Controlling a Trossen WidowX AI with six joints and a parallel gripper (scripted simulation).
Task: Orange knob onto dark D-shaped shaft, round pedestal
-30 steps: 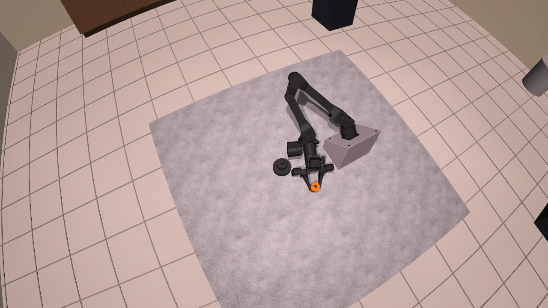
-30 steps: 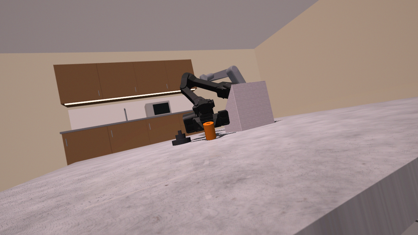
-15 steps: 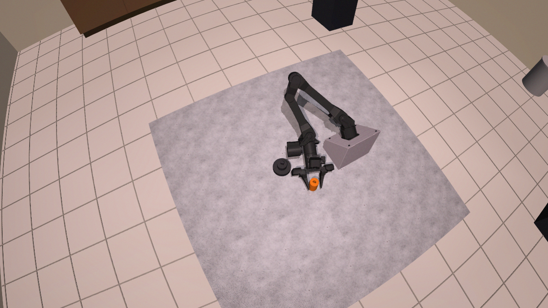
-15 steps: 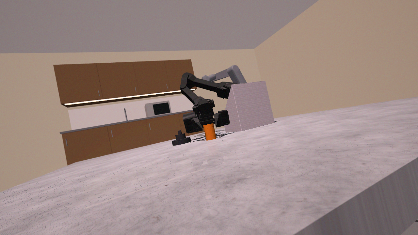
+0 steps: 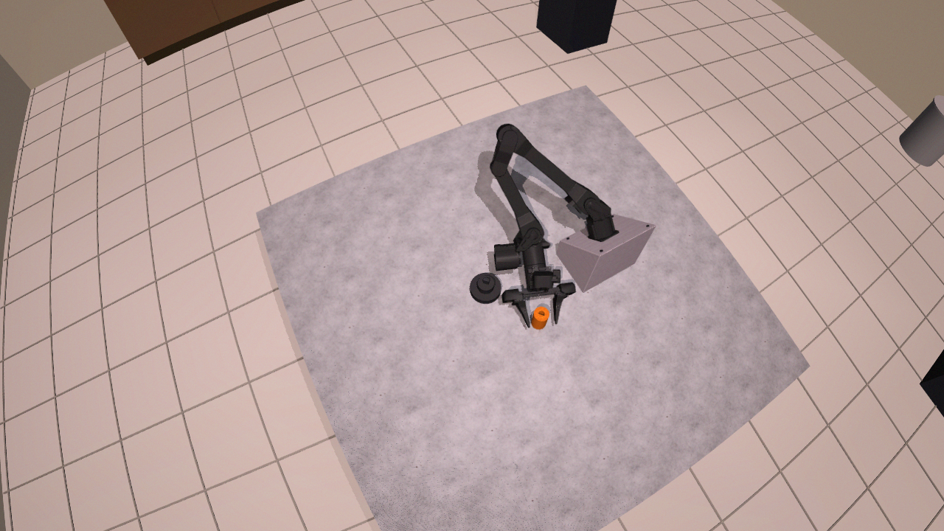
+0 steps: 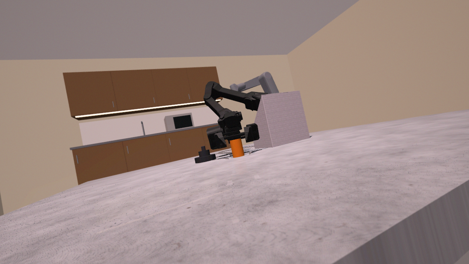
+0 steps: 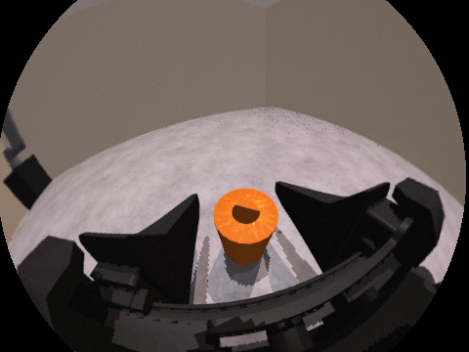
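Observation:
The orange knob (image 5: 539,321) (image 6: 237,147) (image 7: 244,244) is a cylinder on the table, between my fingers. It stands upright. The D-shaped hole in its top shows in the wrist view, with the flat side on the far edge. My gripper (image 5: 541,324) (image 7: 237,193) is open, low over the table, with a gap on both sides of the knob. The dark round pedestal (image 5: 477,296) (image 6: 205,159) stands left of the gripper in the top and exterior views. Its short shaft (image 5: 485,281) (image 6: 203,148) points up and bears nothing. The shaft's flat side cannot be made out.
The arm's pale block-shaped base (image 5: 610,264) (image 6: 285,118) stands right of the gripper. The grey table (image 5: 408,396) (image 6: 295,197) carries everything. A second, grey arm (image 6: 268,82) shows behind the base in the exterior view.

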